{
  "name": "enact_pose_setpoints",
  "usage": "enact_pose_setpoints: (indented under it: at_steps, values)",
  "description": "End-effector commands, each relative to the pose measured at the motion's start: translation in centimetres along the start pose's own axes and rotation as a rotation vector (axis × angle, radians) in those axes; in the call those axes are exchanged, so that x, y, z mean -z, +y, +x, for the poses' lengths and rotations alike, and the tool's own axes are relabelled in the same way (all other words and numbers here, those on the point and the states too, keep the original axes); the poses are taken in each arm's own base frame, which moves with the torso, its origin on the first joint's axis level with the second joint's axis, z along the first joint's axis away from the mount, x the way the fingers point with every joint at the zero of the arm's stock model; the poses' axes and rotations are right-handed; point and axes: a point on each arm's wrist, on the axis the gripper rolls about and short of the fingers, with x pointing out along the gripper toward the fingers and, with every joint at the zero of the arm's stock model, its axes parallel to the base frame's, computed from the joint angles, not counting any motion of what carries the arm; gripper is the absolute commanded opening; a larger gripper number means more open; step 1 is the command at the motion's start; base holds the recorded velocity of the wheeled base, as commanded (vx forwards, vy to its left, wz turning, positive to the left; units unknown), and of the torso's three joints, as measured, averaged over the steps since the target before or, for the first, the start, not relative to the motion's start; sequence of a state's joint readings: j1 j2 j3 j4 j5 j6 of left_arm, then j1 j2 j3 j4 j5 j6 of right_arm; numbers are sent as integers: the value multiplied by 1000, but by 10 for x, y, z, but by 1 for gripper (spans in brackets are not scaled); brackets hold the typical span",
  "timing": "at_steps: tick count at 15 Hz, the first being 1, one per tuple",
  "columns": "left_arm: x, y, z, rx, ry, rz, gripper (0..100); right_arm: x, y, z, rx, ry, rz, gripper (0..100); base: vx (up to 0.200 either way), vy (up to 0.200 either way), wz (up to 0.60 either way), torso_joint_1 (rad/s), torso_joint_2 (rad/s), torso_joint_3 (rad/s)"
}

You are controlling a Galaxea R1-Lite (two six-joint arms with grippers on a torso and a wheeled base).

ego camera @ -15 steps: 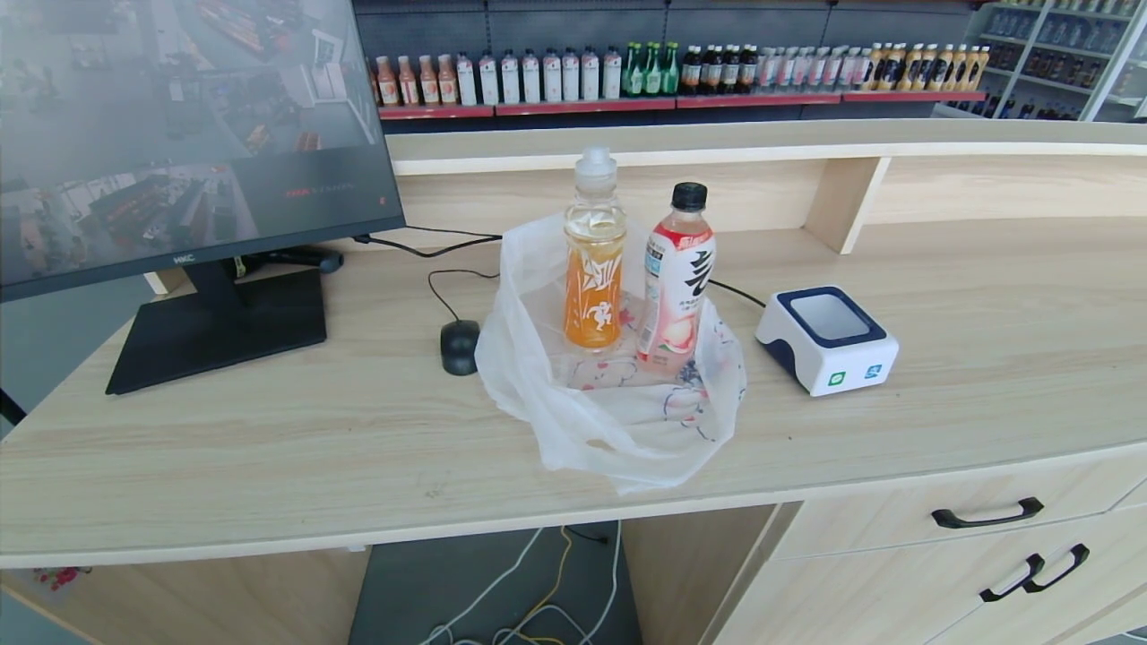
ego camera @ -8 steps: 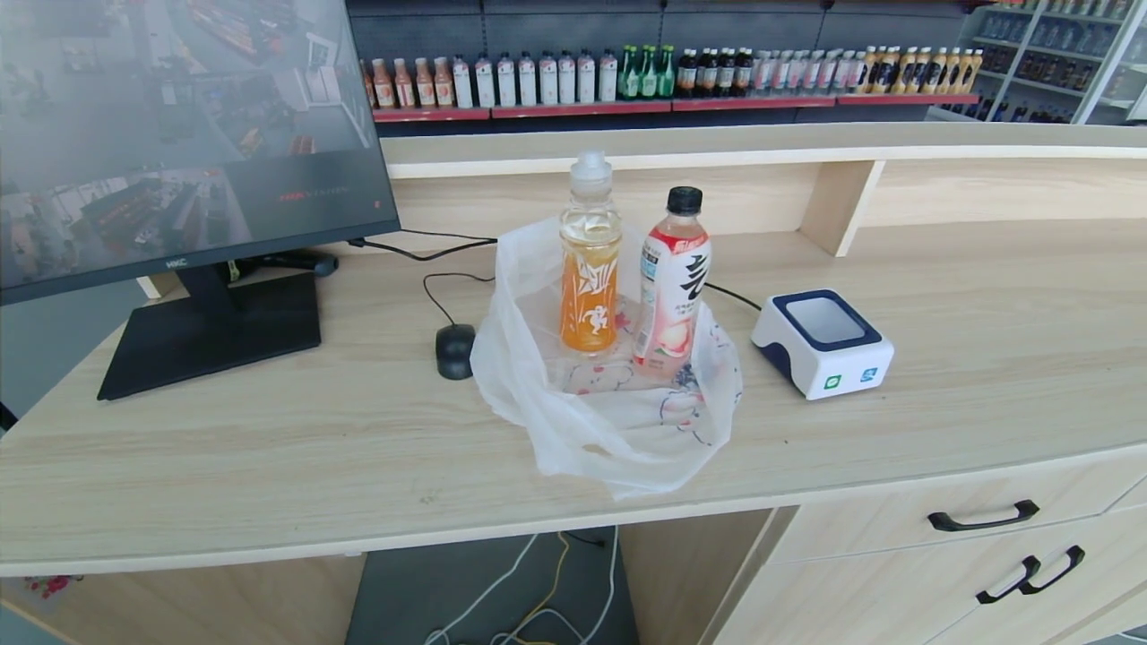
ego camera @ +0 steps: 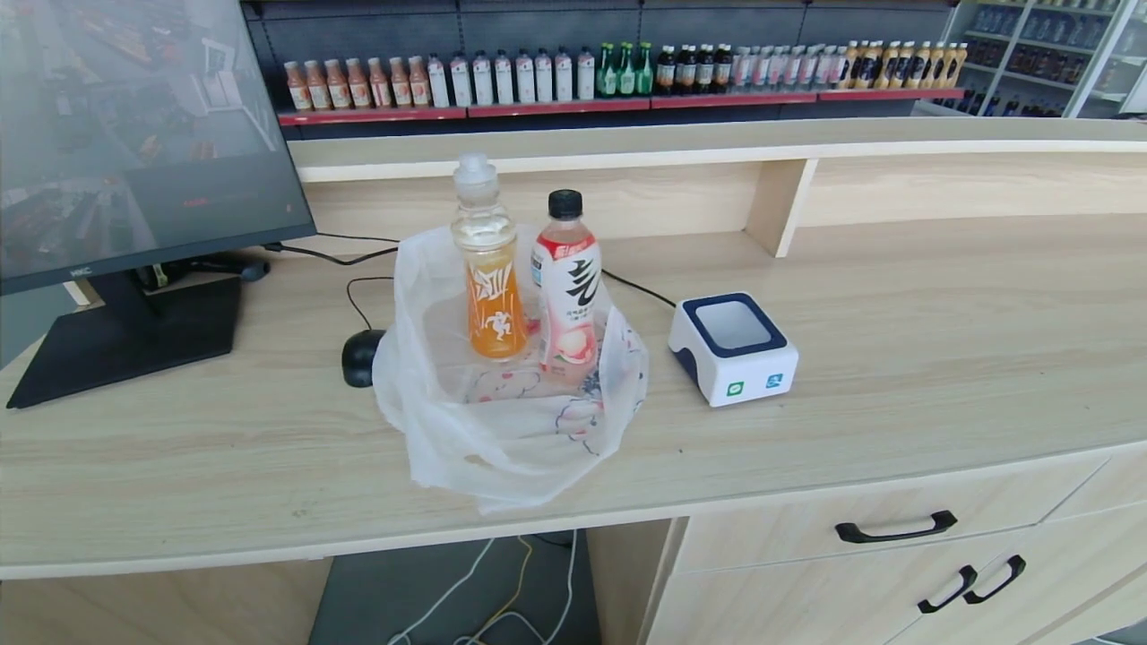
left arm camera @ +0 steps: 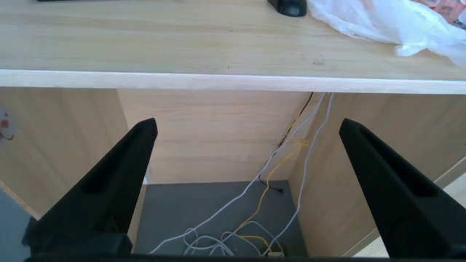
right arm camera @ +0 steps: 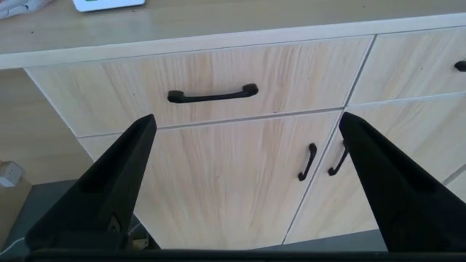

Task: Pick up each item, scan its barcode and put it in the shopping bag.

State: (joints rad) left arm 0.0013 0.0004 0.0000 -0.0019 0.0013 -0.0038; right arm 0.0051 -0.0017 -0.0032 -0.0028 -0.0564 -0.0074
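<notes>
The light wooden counter (ego camera: 896, 340) runs across in front of both claws, and each claw sits short of its front edge. A dark monitor (ego camera: 134, 134) stands on the counter, farther to the left than the left claw. The white plastic shopping bag (ego camera: 502, 421) lies slumped open on the counter, beyond the left claw (left arm camera: 247, 125) and a little to its right, with its loose edge drooping near the counter's front.

The left claw is released, its two black fingers spread wide. It faces the open bay under the counter, where loose cables (left arm camera: 291, 182) hang. The right claw (right arm camera: 246, 118) is likewise released, fingers wide apart. It faces the drawer front with its black handle (right arm camera: 212, 94), with two door handles (right arm camera: 320, 160) lower down.

The white and navy barcode scanner (ego camera: 733, 349) sits on the counter beyond the right claw, just beside the bag. A white corner at the edge of the right wrist view is probably its base.

Two bottles stand upright inside the bag, close together. The orange drink bottle (ego camera: 488, 278) with a clear cap is on the left. The pink peach drink bottle (ego camera: 566, 287) with a black cap is on the right, nearer the scanner.

A black mouse (ego camera: 360, 356) rests against the bag's left side.
</notes>
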Motion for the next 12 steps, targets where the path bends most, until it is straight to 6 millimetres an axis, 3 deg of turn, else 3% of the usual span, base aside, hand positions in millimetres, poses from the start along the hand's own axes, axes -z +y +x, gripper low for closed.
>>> enact_pose_setpoints:
  at_steps: [1, 12]
  values:
    - [0, 0, 0, -1, -2, -1, 100, 0, 0, 0, -1, 2, 0, 100, 0, -200, 0, 2, 7, 2]
    - [0, 0, 0, -1, 0, -1, 100, 0, 0, 0, -1, 2, 0, 100, 0, -200, 0, 1, 1, 2]
